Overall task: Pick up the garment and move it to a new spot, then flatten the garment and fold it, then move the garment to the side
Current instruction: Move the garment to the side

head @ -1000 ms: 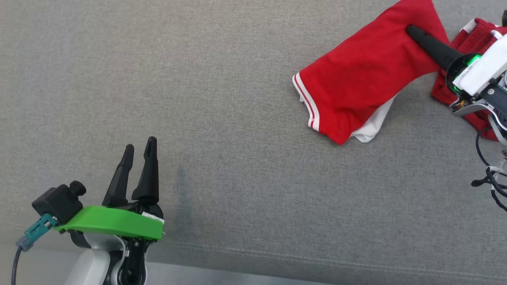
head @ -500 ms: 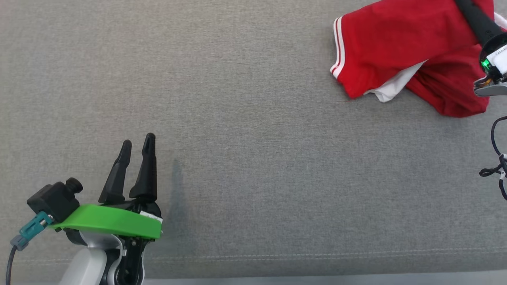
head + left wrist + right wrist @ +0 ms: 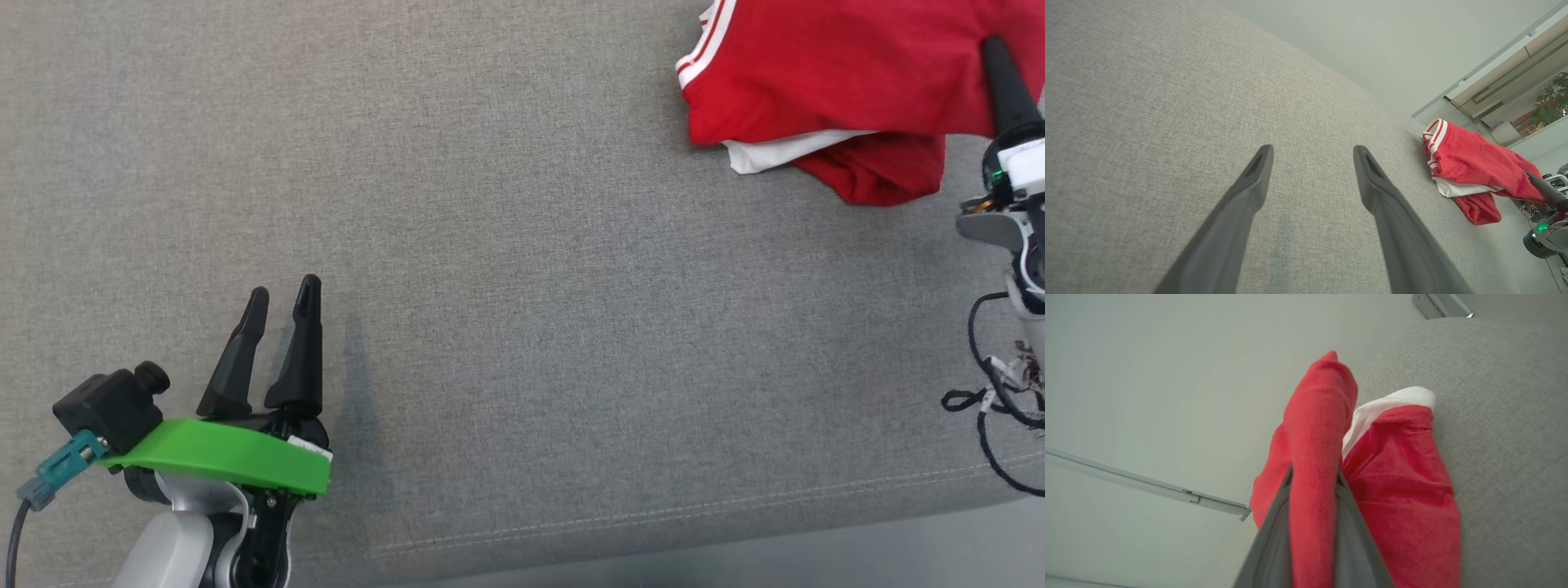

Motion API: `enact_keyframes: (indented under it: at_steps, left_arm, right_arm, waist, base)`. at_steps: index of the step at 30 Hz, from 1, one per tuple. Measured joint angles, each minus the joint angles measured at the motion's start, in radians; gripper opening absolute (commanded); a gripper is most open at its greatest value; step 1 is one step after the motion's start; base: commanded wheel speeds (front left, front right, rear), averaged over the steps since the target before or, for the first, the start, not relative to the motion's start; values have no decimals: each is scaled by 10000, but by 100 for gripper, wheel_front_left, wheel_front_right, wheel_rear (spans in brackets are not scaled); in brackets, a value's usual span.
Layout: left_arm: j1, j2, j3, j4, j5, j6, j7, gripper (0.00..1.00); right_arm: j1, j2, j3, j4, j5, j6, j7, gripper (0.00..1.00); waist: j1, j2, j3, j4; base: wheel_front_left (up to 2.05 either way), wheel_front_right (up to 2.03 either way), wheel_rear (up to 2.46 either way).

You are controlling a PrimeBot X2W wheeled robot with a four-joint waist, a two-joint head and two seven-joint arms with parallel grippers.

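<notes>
The right gripper (image 3: 1312,475) pinches a fold of the garment (image 3: 833,73), which lies bunched at the cushion's (image 3: 522,245) far right. This is a carrying step, probably the move aside. The left gripper (image 3: 282,298) hangs spread, well apart; the next move is to lower the garment and release it.

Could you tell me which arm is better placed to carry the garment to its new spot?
Right. The right gripper is shut on a fold of the garment, so it could probably move it directly; the left gripper stands open over the grey fabric surface, far from it.
</notes>
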Motion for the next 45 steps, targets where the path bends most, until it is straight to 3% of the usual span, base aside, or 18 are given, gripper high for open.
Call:
enact_keyframes:
  at_steps: [6,12,13,14,16,17,18,19,31,37,45]
  left_arm:
    - [-2,58,-67,-136,67,71,182,100]
    - [-3,104,-56,-174,71,113,257,100]
    - [-2,109,-52,-188,71,115,263,100]
    - [-2,115,-48,-201,71,115,270,100]
    - [-2,123,-36,-236,84,119,299,100]
    - [-2,123,-38,-261,102,140,301,100]
    - [-2,123,-36,-284,105,159,303,100]
    - [-2,123,-35,-303,117,184,326,100]
    - [-3,180,-40,-523,174,201,489,100]
    - [-4,119,-38,-508,173,215,483,100]
    - [1,-69,59,-270,155,215,341,100]
  right_arm:
    - [152,548,144,464,-50,2,-562,2]
    - [148,617,90,878,-261,33,-1112,0]
    - [147,579,63,982,-336,27,-1206,4]
    - [146,508,46,1095,-426,-13,-1308,11]
    - [139,324,-2,1310,-663,-117,-1553,40]
    - [135,238,-15,1411,-763,-198,-1626,59]
    - [131,157,-6,1507,-880,-276,-1670,94]
    - [127,105,27,1586,-995,-290,-1695,100]
    - [-125,253,949,2435,-2500,-759,-1962,100]
    - [-146,178,894,2832,-2890,-1072,-2056,100]
    - [-288,-234,637,2671,-3670,-1080,-2092,100]
  waist:
    - [0,0,148,-150]
    - [0,0,156,-170]
    - [0,0,155,-175]
    - [0,0,154,-182]
    - [0,0,157,-196]
    - [0,0,161,-203]
    - [0,0,168,-209]
    - [0,0,175,-215]
    - [0,0,319,-148]
    - [0,0,192,-18]
    - [0,0,-145,-3]
  base:
    - [0,0,0]
    - [0,0,0]
    - [0,0,0]
    - [0,0,0]
    - [0,0,0]
    - [0,0,0]
    - [0,0,0]
    - [0,0,0]
    - [0,0,0]
    - [0,0,0]
    - [0,0,0]
